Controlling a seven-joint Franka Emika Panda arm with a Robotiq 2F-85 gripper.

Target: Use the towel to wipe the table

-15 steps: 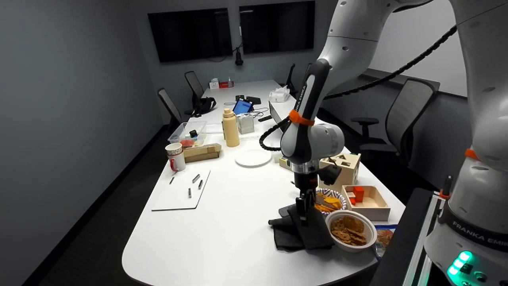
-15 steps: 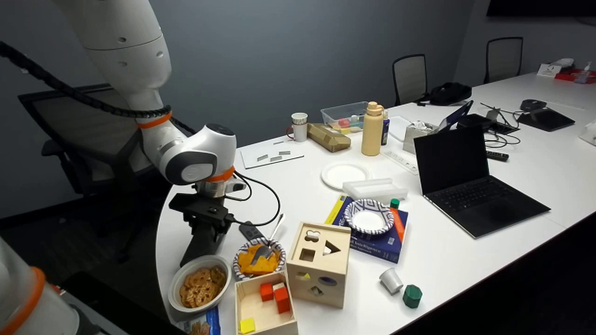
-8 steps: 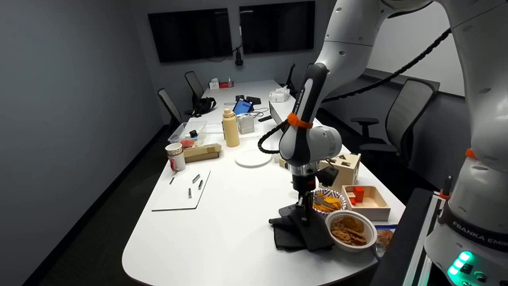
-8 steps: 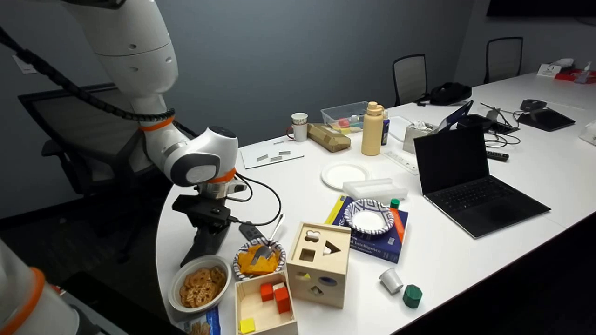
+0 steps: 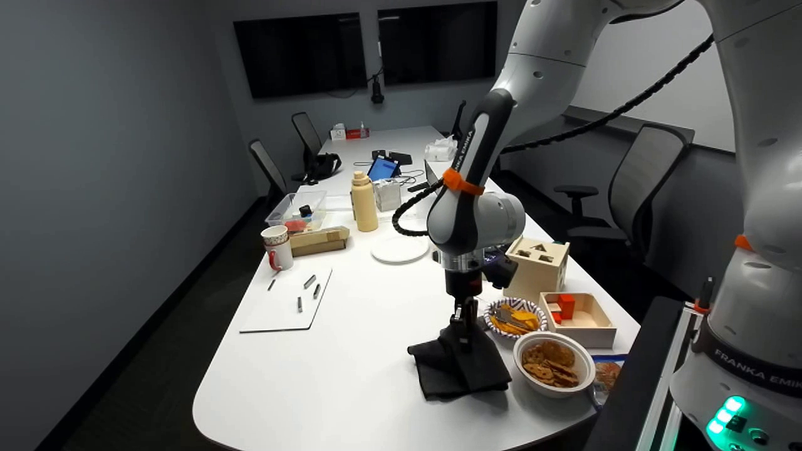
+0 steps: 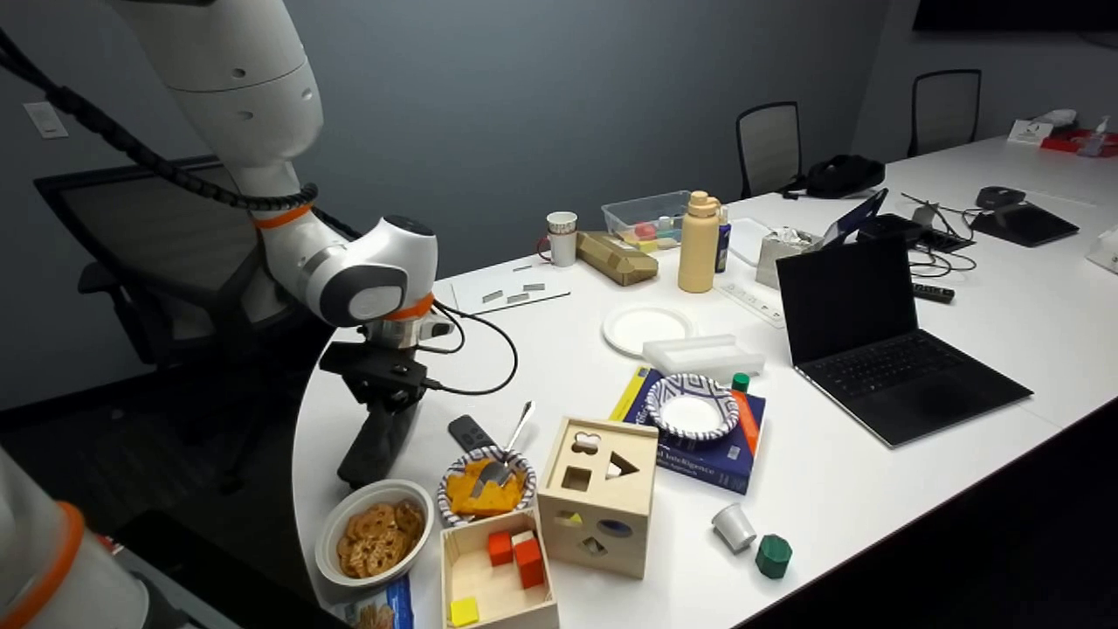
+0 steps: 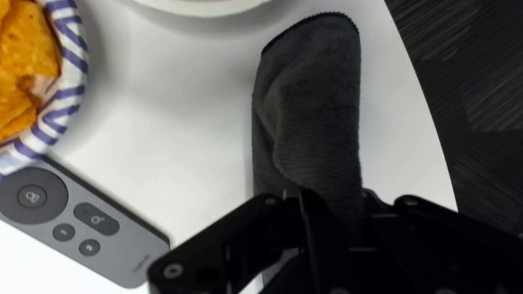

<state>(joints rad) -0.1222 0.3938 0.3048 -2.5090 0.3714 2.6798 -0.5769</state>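
The towel is a dark, nearly black folded cloth point(image 5: 460, 373) lying on the near end of the white table point(image 5: 326, 388). It also shows beneath the arm in an exterior view, as a dark towel point(image 6: 374, 450). Pointing down from above, my gripper point(image 5: 465, 338) is shut on a raised fold of it. In the wrist view the gripper point(image 7: 335, 200) pinches the gathered cloth, while the rest of the towel point(image 7: 316, 110) stretches away along the tabletop near the rounded edge. The fingertips are dark and partly buried in the fabric.
Close to the towel stand a bowl of pretzels point(image 5: 554, 364), a patterned bowl of chips point(image 5: 515, 317) and a grey remote point(image 7: 102, 228). A wooden tray point(image 6: 498, 572) and shape-sorter cube point(image 6: 598, 498) lie beyond. A whiteboard sheet point(image 5: 282, 310) rests across the table.
The gripper has shut on the towel. Arm and towel have since shifted together, away from the two bowls and leftward in an exterior view; more of the remote shows beside them.
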